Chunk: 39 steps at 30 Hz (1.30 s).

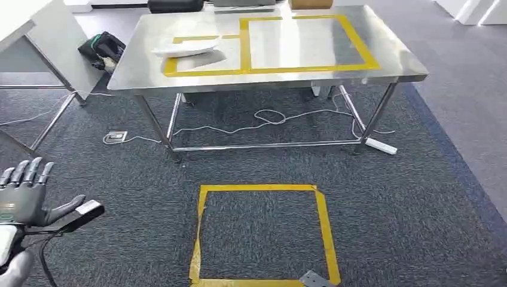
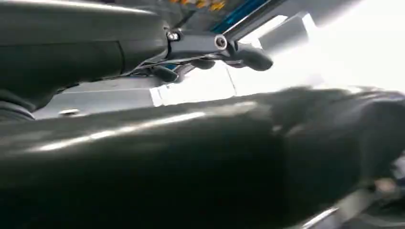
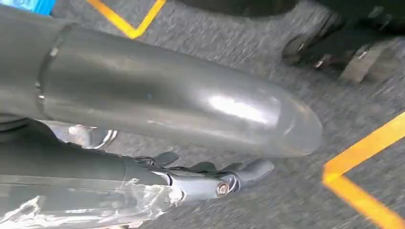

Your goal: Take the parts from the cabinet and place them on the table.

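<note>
The left hand [image 1: 27, 197] with spread fingers holds nothing, the right hand's [image 3: 210, 179] grasp I cannot tell, so walking to the table [image 1: 382, 75] far ahead may deliver no part.

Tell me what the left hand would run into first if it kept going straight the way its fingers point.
Probably nothing soon: the left hand points up and forward over bare carpet. Far along that line stands the side table's leg, though depth is unclear.
</note>
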{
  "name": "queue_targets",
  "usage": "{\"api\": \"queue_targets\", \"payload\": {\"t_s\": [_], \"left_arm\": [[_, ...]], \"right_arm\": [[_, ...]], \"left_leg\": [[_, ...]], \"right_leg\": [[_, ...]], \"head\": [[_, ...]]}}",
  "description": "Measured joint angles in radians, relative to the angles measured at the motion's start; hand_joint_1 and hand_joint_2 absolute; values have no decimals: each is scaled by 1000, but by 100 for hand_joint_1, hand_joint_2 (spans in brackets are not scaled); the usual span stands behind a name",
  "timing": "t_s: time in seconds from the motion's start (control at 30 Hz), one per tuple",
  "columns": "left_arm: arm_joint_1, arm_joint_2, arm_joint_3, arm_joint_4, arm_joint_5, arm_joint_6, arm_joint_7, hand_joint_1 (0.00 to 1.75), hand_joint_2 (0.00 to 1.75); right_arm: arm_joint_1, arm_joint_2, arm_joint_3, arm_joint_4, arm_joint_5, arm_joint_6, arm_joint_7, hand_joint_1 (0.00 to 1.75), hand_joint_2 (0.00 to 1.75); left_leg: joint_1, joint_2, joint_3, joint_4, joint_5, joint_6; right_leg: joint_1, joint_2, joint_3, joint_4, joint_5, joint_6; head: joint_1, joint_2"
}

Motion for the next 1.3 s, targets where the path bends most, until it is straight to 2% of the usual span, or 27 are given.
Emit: {"api": "queue_targets", "payload": {"t_s": [0.03, 0.07, 0.13, 0.2, 0.27, 0.3, 0.33, 0.37, 0.4, 0.53, 0.6, 0.63, 0.7, 0.73, 0.77, 0.83, 0.87, 0.9, 0.93, 1.0, 1.03, 1.07, 1.1, 1.13, 1.2, 1.23, 1.3], "left_arm": [[17, 8, 31, 2, 4, -8, 0, 0, 0], [29, 14, 63, 3, 9, -10, 0, 0, 0], [41, 16, 138, 6, 39, -21, -24, 0, 0], [72, 15, 214, 6, 60, -37, -45, 0, 0], [115, 9, 298, 6, 77, -48, -65, 0, 0], [130, 6, 342, 6, 85, -48, -75, 0, 0], [140, 3, 374, 6, 87, -48, -82, 0, 0], [143, 0, 400, 6, 88, -48, -87, 0, 0], [140, -3, 422, 6, 89, -47, -91, 0, 0], [190, -26, 507, 11, 106, -46, -115, 0, 0], [202, -48, 566, 22, 110, -42, -148, 0, 0], [203, -70, 601, 37, 113, -39, -167, 0, 0], [218, -103, 664, 73, 116, -35, -208, 0, 0], [226, -121, 704, 100, 116, -30, -232, 0, 0], [231, -132, 741, 124, 116, -27, -254, 0, 0], [230, -162, 829, 179, 128, -27, -298, 0, 0], [227, -177, 879, 216, 145, -29, -321, 0, 0], [225, -193, 924, 253, 161, -28, -339, 0, 0], [224, -202, 969, 287, 171, -23, -356, 0, 0], [232, -218, 1041, 344, 177, -18, -378, 0, 0], [230, -220, 1072, 368, 186, -23, -380, 0, 0], [229, -225, 1100, 390, 199, -37, -380, 0, 0], [218, -227, 1134, 427, 217, -54, -368, 0, 0], [202, -233, 1174, 466, 235, -72, -349, 0, 0], [186, -250, 1244, 542, 272, -84, -297, 0, 0], [184, -262, 1281, 583, 287, -79, -259, 0, 0], [183, -277, 1338, 646, 309, -51, -187, 0, 0]], "right_arm": [[2, 0, -1, 0, 0, 0, 1, 0, 0], [2, 0, -1, 0, 0, 0, 2, 0, 0], [8, 0, 0, 0, 0, -2, 6, 0, 0], [15, 0, -1, 0, 0, -2, 9, 0, 0], [18, 0, -1, 0, -1, 0, 10, 0, 0], [18, 0, -2, 0, -2, 1, 10, 0, 0], [17, 0, -2, 0, -2, 1, 9, 0, 0], [16, 0, -2, 0, -2, 2, 9, 0, 0], [17, 0, -2, 0, -3, 2, 8, 0, 0], [10, 0, -3, 0, -5, 5, 5, 0, 0], [8, 0, -5, 0, -9, 5, 1, 0, 0], [10, 0, -9, 0, -12, 5, 0, 0, 0], [16, 0, -15, 0, -19, 5, 0, 0, 0], [18, 0, -21, 0, -20, 4, 0, 0, 0], [19, 0, -26, 0, -23, 3, 0, 0, 0], [17, 0, -32, 0, -24, -1, 0, 0, 0], [17, 0, -36, 0, -27, -3, 0, 0, 0], [16, -1, -40, 0, -28, -4, 1, 0, 0], [15, -1, -45, 0, -29, -8, 1, 0, 0], [14, 0, -50, 0, -30, -7, 1, 0, 0], [14, 0, -52, 0, -31, -8, 2, 0, 0], [14, 2, -53, 0, -32, -8, 3, 0, 0], [12, 2, -56, -1, -34, -12, 3, 0, 0], [13, 2, -60, -1, -35, -13, 4, 0, 0], [16, 2, -67, -1, -37, -13, 11, 0, 0], [16, 2, -72, -1, -37, -13, 13, 0, 0], [15, 2, -76, -1, -36, -12, 15, 0, 0]], "left_leg": [[4, 4, -1, 5, 0, -3], [1, 45, -17, 37, -31, 0], [-4, 90, -91, 195, -132, -2], [-5, 99, -151, 344, -198, -3], [-6, 102, -115, 311, -176, 1], [-7, 111, -62, 230, -142, 4], [-10, 142, 4, 131, -110, 7], [-15, 206, 59, 55, -96, 11], [-18, 226, 68, 28, -97, 8], [-23, 157, 57, 33, -84, 31], [-16, 134, 55, 32, -81, 42], [-16, 120, 54, 32, -80, 47], [-22, 92, 53, 32, -82, 52], [-25, 76, 53, 33, -82, 53], [-27, 60, 53, 33, -82, 53], [-29, 24, 56, 34, -83, 53], [-29, 9, 57, 34, -83, 52], [-34, 1, 53, 36, -85, 48], [-29, -10, 48, 38, -84, 43], [-19, -35, 42, 34, -79, 30], [-22, -49, 40, 32, -79, 21], [-22, -8, 39, 43, -85, 21], [-28, 50, 19, 83, -114, 16], [-27, 76, -20, 155, -153, 10], [-22, 97, -102, 307, -213, 3], [-20, 102, -125, 346, -215, 0], [-14, 109, -93, 276, -152, -3]], "right_leg": [[-3, -16, -4, -4, 8, -13], [-1, -22, -8, -4, 13, -20], [4, -49, -22, -4, 20, -27], [9, -79, -36, -4, 25, -30], [11, -102, -44, -3, 29, -29], [11, -116, -45, -3, 30, -27], [11, -130, -44, -3, 30, -24], [14, -144, -40, -2, 30, -18], [22, -160, -43, 5, 24, -8], [18, -220, -28, -7, 22, 17], [8, -113, -54, 58, -28, 24], [10, -77, -97, 154, -75, 24], [14, -59, -171, 304, -128, 23], [17, -58, -185, 320, -122, 20], [21, -57, -175, 290, -95, 15], [26, -30, -95, 117, -1, -2], [26, 14, -50, 26, 30, -11], [19, 51, -35, -1, 9, -17], [23, 35, -27, -5, 12, -13], [32, 15, -26, -2, 10, -20], [26, -2, -21, -12, 15, -28], [23, -17, -14, -21, 18, -33], [23, -30, -10, -25, 18, -38], [23, -46, -9, -25, 16, -41], [24, -79, -8, -25, 11, -41], [23, -93, -7, -24, 9, -41], [21, -119, -1, -24, 3, -35]], "head": [[-2, 0], [-2, 0], [-6, 0], [-6, 0], [-6, 0], [-5, 0], [-6, 0], [-6, 0], [-8, 0], [-5, 0], [3, 0], [7, 0], [8, 0], [8, 0], [7, 0], [8, 0], [8, 0], [5, 0], [8, 0], [7, 0], [7, 0], [7, 0], [-1, 0], [-2, 0], [-1, 0], [-2, 0], [-2, 0]]}}
